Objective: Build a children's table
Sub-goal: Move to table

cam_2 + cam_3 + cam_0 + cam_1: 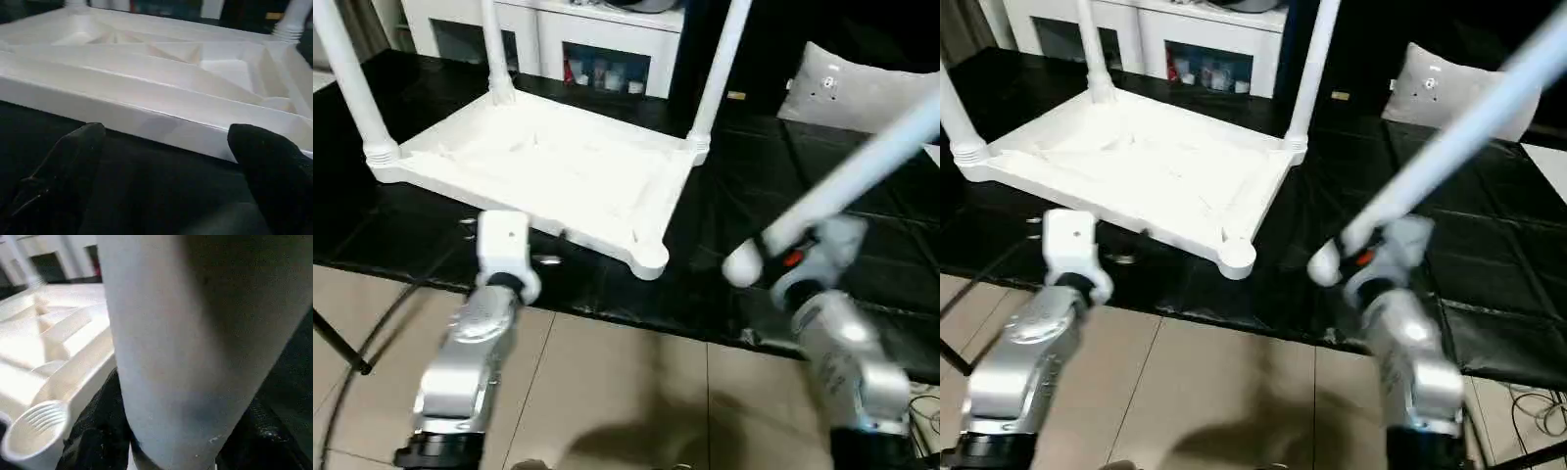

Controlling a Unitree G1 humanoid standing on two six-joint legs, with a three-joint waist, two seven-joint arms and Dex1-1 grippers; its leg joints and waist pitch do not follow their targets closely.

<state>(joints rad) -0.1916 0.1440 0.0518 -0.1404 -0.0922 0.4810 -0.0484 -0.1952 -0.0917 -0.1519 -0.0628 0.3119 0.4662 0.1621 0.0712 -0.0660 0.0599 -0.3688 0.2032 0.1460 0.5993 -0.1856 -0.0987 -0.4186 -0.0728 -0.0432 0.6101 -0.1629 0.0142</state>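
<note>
The white table top lies upside down on a black mat, ribs facing up. Three white legs stand in its corner sockets: one at the left, one at the back, one at the right. The nearest corner socket is empty and appears again as a threaded ring. My right gripper is shut on the fourth leg, which slants up to the right beside that socket. My left gripper is open, just in front of the top's near edge, with nothing between its fingers.
The black mat covers a raised work table and ends above the beige tiles near me. A white cabinet stands behind. A pale grey cushion lies at the back right. Dark cables cross the tiles at the left.
</note>
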